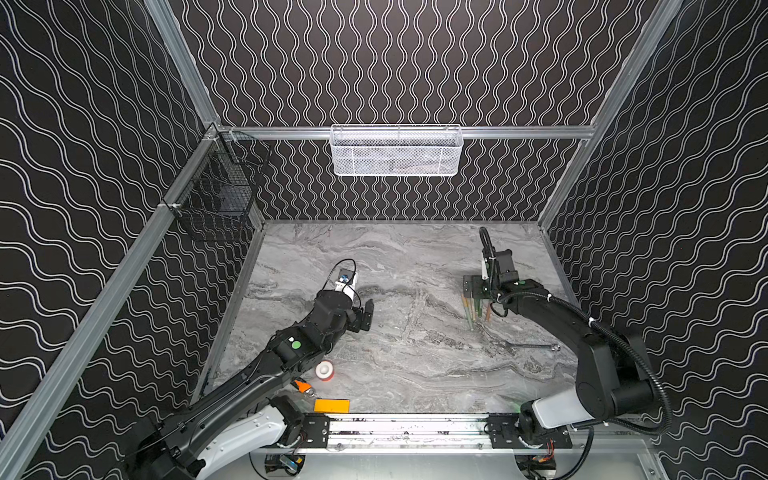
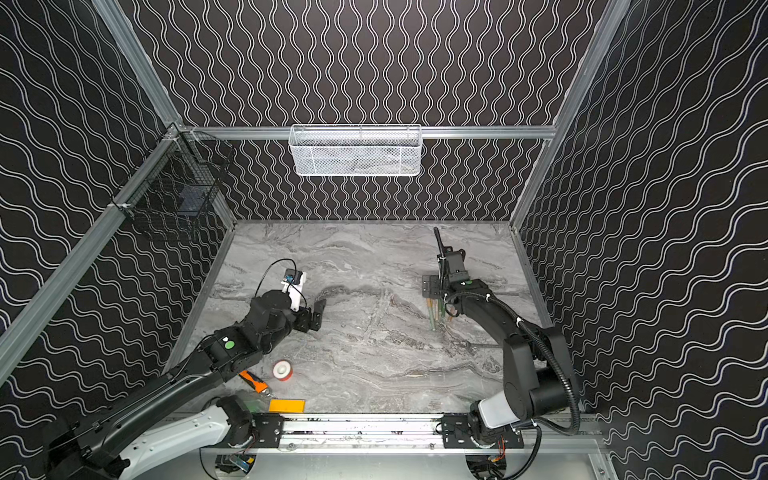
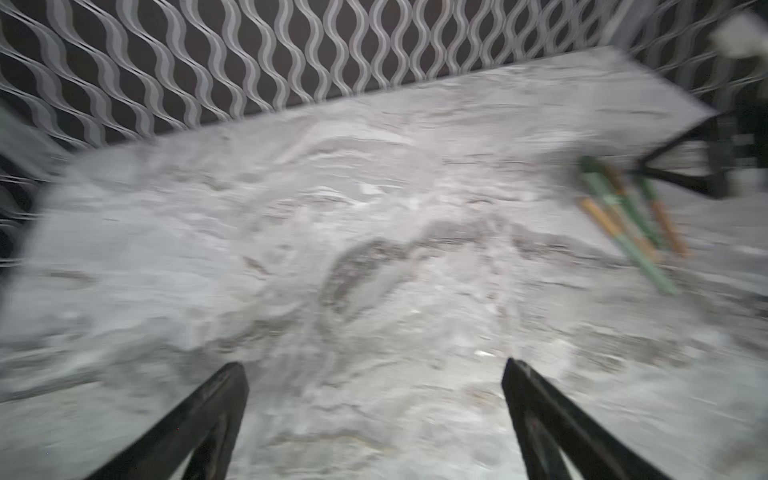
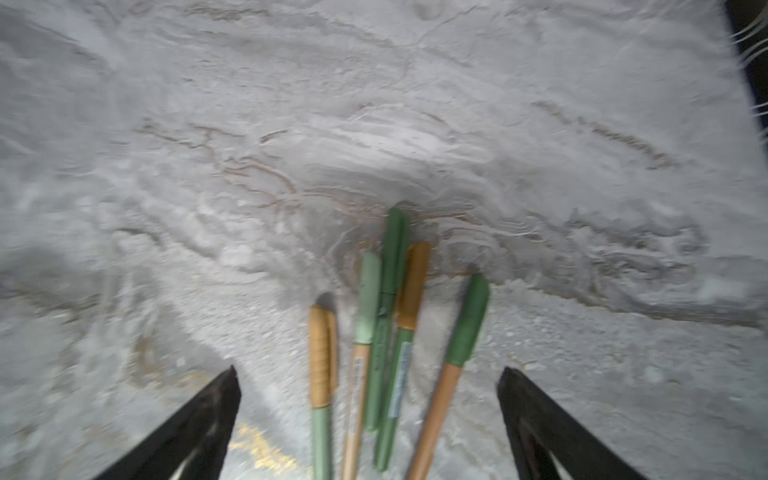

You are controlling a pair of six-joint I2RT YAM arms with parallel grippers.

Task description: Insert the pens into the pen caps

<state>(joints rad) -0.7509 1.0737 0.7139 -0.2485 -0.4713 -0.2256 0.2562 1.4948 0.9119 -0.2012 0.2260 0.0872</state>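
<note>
Pens point(image 4: 384, 353), five skinny matte sticks in green and tan, lie bunched on the right of the grey marbled table point(image 1: 395, 332). Their long axes run near-to-far, with the stubby caps point(image 4: 397, 249) on and pointing far. Right hand point(image 4: 369, 369) gapes wide over them, gripping nothing. Left hand point(image 3: 374, 361) is spread wide too, empty.

Five pens point(image 4: 436, 411), we counted, all in one loose bunch. Five pen caps point(image 4: 469, 320) too, and we saw one sitting on each pen: two tan, two dark green, one pale green. That made five and five. Elsewhere we made it one silver wrench point(image 1: 536, 345), one white-and-red roll of tape point(image 1: 324, 370), one orange-and-black tool point(image 1: 303, 385) and one yellow block point(image 1: 331, 405). Then we had one white mesh basket point(image 1: 397, 151) and one black wire basket point(image 1: 220, 187), so two baskets in all.
</note>
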